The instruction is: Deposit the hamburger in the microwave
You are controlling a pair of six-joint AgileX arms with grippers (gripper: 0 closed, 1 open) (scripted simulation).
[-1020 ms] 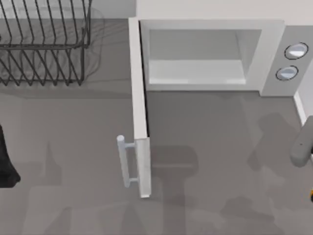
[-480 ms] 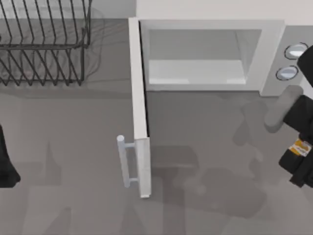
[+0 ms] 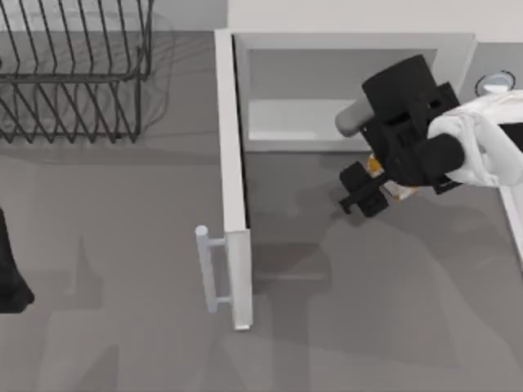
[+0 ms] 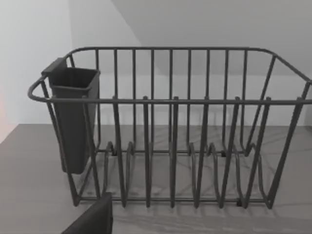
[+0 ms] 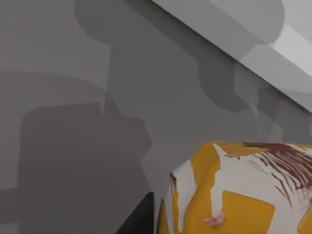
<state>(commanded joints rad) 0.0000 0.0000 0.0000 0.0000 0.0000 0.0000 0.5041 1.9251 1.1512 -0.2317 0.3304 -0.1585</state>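
R gripper [image 3: 365,193] fingers clamped on the hamburger [image 3: 384,181]; orange-yellow lump w/ white patches, wedged between the black fingers, partly hidden by the wrist from above; in the right wrist view the hamburger [image 5: 239,190] sits close up, yellow w/ white and dark red streaks, above the grey table [image 5: 73,122]; a dark fingertip edge shows just beside it. Fingers point toward the top view's left, hovering over the table [image 3: 392,310] just in front of the microwave [image 3: 343,90] opening; burger is outside the cavity, near its front lip. Behind the fingers, the pale interior is open; door [image 3: 233,180] swung out well to the fingers' far side, grey bar handle [image 3: 206,269] at its outer end. One silver knob [image 3: 494,82] peeks past the R arm. L arm parked at the left table edge [image 3: 10,269]; can't tell its finger state. L wrist view faces the black wire rack [image 4: 170,126] w/ a dark cup [image 4: 73,117] hung on one end; rack [image 3: 73,73] stands well apart from the R fingers.
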